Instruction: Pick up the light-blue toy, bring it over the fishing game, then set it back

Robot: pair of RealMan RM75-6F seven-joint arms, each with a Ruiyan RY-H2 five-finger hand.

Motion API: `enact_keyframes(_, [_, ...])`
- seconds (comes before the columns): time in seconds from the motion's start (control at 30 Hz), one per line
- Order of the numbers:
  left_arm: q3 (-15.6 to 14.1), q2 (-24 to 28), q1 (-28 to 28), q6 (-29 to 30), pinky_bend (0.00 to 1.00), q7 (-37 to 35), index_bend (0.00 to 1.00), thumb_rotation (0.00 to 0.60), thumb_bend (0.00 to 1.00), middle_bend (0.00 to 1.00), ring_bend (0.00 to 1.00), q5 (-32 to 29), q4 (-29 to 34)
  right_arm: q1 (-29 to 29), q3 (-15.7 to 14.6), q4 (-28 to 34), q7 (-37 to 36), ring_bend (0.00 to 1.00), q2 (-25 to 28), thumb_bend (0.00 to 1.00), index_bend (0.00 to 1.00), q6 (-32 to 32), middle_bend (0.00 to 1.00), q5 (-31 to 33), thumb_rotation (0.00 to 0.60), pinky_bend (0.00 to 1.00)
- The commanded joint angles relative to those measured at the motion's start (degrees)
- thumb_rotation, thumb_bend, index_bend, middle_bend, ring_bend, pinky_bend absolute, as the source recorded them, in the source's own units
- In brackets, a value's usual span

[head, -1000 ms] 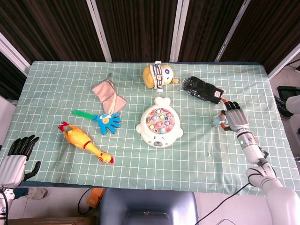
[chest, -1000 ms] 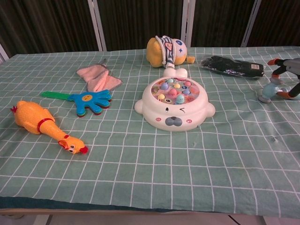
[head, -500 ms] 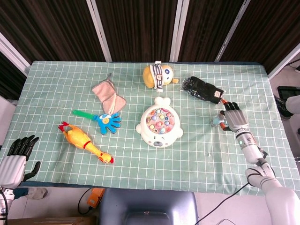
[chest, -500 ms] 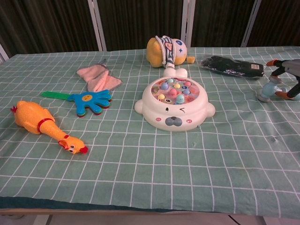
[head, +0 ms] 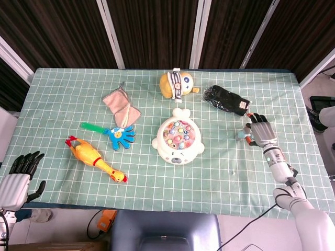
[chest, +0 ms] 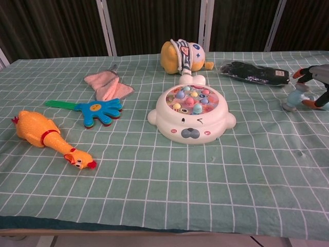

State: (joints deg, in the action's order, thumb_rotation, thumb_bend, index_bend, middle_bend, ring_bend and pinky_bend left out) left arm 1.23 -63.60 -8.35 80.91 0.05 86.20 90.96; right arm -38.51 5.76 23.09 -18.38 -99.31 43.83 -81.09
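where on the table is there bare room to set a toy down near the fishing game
Bare cloth lies in front of the fishing game, toward the near edge, and between it and the right hand. It is crowded behind: the plush duck and black glove. Left sits the hand clapper.

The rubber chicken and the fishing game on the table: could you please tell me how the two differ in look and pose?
The rubber chicken is long, slim and yellow-orange with a red comb and beak; the fishing game is round, white and broad, with coloured fish in its top. The rubber chicken lies on its side, slanted across the cloth; the fishing game sits flat, face up. Both rest on the green checked tablecloth, untouched by either hand.
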Motion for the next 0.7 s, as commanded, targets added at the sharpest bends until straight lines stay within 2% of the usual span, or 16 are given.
enact_keyframes(0.03, [-0.05,0.04,0.02,0.05,0.02,-0.07,0.05,0.600,0.41,0.03,0.00,0.09,0.01,0.10,0.30,-0.63,1.71,0.45,-0.62,0.59,0.85,0.17,0.46,0.43,0.600,0.58])
enact_keyframes(0.13, [-0.09,0.09,0.05,0.11,0.02,-0.16,0.05,0.600,0.41,0.03,0.00,0.20,0.01,0.17,0.63,-0.83,3.12,0.55,-1.00,0.59,0.90,0.22,0.52,0.87,0.600,0.68])
enact_keyframes(0.23, [-0.14,0.15,0.06,0.13,0.02,-0.31,0.05,0.600,0.41,0.03,0.00,0.28,-0.01,0.20,1.08,-0.87,4.27,0.60,-1.28,0.59,0.94,0.52,0.56,1.34,0.600,0.72])
enact_keyframes(0.7, [-0.30,0.26,0.10,0.16,0.02,-0.46,0.05,0.600,0.41,0.03,0.00,0.53,0.04,0.44,1.94,-0.94,7.72,0.67,-2.01,0.55,0.99,0.00,0.63,2.59,0.600,0.79])
